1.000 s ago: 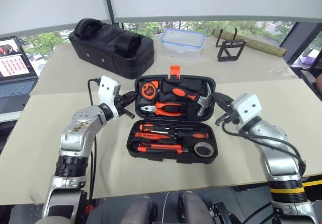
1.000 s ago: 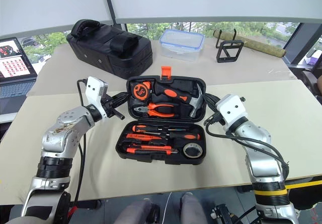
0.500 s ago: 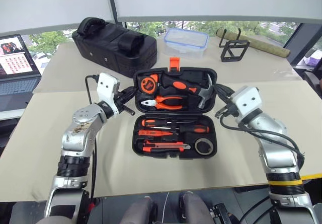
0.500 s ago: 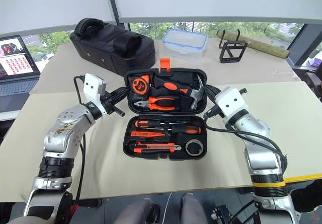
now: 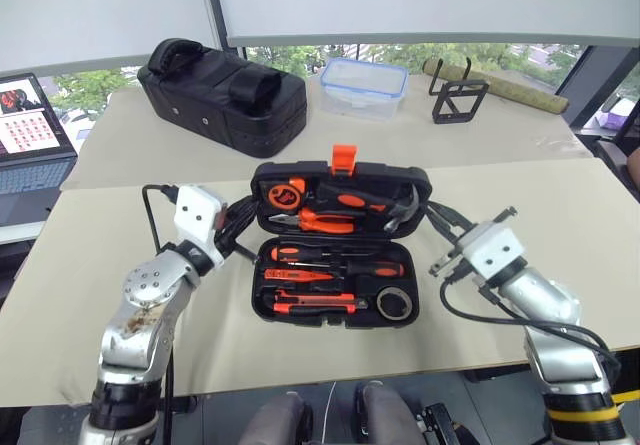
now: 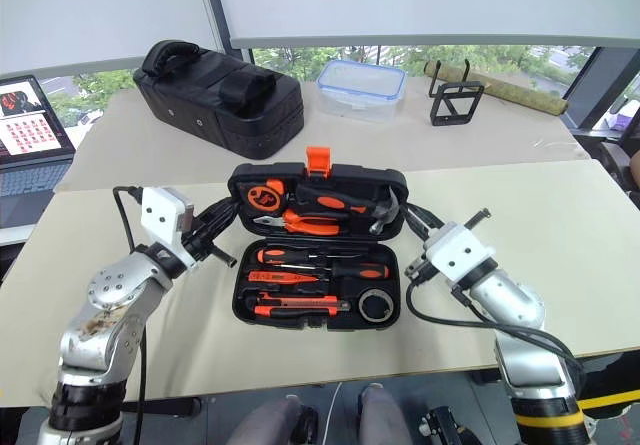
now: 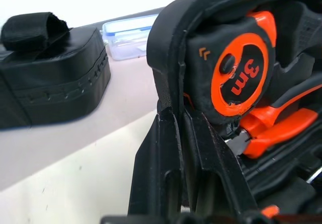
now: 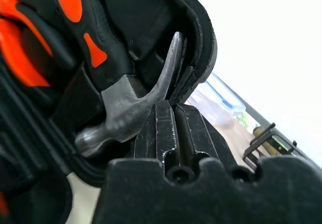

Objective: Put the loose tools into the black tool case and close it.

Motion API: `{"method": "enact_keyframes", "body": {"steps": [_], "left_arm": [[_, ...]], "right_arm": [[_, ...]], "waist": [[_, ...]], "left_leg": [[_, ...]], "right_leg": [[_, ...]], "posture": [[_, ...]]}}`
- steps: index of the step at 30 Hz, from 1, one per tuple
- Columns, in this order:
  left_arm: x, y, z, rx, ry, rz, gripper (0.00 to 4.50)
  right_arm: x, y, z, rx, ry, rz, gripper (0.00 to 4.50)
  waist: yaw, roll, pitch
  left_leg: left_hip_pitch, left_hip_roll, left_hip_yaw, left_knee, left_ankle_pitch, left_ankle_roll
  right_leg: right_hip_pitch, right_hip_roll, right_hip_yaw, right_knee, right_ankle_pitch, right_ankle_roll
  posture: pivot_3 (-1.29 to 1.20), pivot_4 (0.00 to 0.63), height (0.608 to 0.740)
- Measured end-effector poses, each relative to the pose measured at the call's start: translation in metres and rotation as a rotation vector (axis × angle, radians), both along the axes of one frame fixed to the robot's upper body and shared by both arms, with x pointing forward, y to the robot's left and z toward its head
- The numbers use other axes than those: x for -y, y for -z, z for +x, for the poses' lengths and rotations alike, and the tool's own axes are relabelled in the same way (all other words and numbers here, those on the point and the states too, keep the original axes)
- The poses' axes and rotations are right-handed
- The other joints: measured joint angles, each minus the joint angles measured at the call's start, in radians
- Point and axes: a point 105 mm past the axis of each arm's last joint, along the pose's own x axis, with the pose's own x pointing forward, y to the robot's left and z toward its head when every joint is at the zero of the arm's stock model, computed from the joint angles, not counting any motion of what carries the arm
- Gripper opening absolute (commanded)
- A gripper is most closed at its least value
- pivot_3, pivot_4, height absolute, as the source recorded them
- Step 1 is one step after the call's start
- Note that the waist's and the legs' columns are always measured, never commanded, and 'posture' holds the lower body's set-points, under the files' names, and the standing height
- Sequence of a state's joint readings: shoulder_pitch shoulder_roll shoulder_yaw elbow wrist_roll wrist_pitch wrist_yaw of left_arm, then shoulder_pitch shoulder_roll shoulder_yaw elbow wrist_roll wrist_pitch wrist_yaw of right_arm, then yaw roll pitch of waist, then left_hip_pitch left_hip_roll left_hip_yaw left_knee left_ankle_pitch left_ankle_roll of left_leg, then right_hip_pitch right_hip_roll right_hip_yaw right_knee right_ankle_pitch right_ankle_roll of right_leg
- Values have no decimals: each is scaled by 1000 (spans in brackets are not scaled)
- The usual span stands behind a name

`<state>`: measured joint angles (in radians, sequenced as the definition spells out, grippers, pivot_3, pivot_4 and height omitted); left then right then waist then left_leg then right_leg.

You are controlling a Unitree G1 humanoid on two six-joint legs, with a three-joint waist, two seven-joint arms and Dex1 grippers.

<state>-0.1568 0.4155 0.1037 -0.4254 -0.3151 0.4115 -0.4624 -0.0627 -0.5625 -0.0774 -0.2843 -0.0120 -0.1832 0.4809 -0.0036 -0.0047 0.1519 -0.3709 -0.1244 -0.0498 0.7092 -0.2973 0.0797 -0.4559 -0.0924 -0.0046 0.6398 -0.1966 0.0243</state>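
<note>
Both end effectors are pinched narrow, the left end effector (image 5: 243, 227) and right end effector (image 5: 437, 219) each gripping a side rim of the half-raised lid of the flat black moulded plastic tool case (image 5: 338, 300), mid-desk near its front edge. The orange-and-black screwdrivers (image 5: 335, 261), utility knife (image 5: 318, 298) and dark tape roll (image 5: 396, 305) are sitting in their recesses. Closing looks underway; next, the lid needs tipping forward and the small orange latch (image 5: 344, 158) snapping.

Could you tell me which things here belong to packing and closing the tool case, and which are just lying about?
Belongs to the job:
- black tool case, lid half raised
- screwdrivers, utility knife and tape roll in its recesses
- left gripper and right gripper at the lid's sides

Lying about:
- black fabric bag
- clear box
- laptop
- black wire stand
</note>
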Motion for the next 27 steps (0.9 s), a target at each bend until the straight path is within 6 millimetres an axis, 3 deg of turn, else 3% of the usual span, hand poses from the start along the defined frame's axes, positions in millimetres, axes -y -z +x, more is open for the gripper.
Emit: {"method": "enact_keyframes", "body": {"steps": [2,5,10,14,17,18,20,21,22,23,24,27], "left_arm": [[-1,2,-6,-14,-2,1,57],[-8,6,-18,-50,-13,-10,981],[-48,32,-33,-208,-128,20,2883],[-86,38,-61,-380,-79,87,4361],[-116,43,-65,-511,-25,158,4361],[-135,38,-53,-511,-52,175,4361],[-142,26,-33,-451,-55,199,4436],[-138,23,-22,-425,-35,208,4436],[-128,17,-5,-383,-3,224,3921],[-116,13,12,-349,39,235,3838],[-100,10,27,-315,82,238,3437],[-62,13,46,-285,217,290,2228]], "right_arm": [[0,2,-9,-16,-22,-2,0],[-3,7,-31,-93,-88,-2,984],[4,24,-60,-274,-129,-26,2681],[19,46,-99,-563,-186,-63,2736],[22,62,-128,-766,-265,-91,2736],[20,67,-139,-833,-310,-104,2736],[15,70,-145,-876,-364,-130,2226],[11,71,-145,-881,-384,-136,2067],[4,73,-142,-883,-414,-139,1732],[-2,71,-137,-868,-434,-142,1383],[-8,71,-132,-856,-456,-150,995],[-15,72,-122,-834,-479,-178,29]], "waist": [[1,0,0],[-1,0,-1],[2,-1,0],[18,-1,0],[28,-2,1],[34,-2,1],[42,-4,3],[47,-4,2],[54,-6,3],[59,-7,3],[65,-8,3],[60,-9,2]], "left_leg": [[1,0,0,0,0,0],[2,1,0,-2,0,0],[3,2,1,-3,0,0],[3,1,0,-5,-2,0],[6,1,-1,-6,-4,-3],[10,3,-2,-6,-6,-5],[19,3,-3,-6,-12,4],[20,3,-3,-6,-12,4],[21,3,-4,-5,-12,4],[21,2,-3,-5,-11,2],[21,0,-4,-4,-7,-4],[18,-1,-3,-5,-8,-3]], "right_leg": [[1,0,0,0,0,0],[1,1,5,0,-1,-1],[1,2,8,1,-2,-2],[2,2,7,-1,-3,-1],[4,2,3,-5,-4,-1],[11,1,0,-10,-4,0],[22,0,-5,-13,-8,7],[24,0,-6,-14,-8,8],[25,0,-7,-15,-7,9],[25,0,-7,-15,-4,6],[26,0,-8,-15,-1,3],[23,-3,-7,-14,0,4]], "posture": [[0,150,722],[0,150,722],[0,150,722],[0,150,722],[0,150,722],[0,150,722],[0,150,722],[0,150,722],[0,150,722],[0,150,722],[0,150,722],[0,150,722]]}}
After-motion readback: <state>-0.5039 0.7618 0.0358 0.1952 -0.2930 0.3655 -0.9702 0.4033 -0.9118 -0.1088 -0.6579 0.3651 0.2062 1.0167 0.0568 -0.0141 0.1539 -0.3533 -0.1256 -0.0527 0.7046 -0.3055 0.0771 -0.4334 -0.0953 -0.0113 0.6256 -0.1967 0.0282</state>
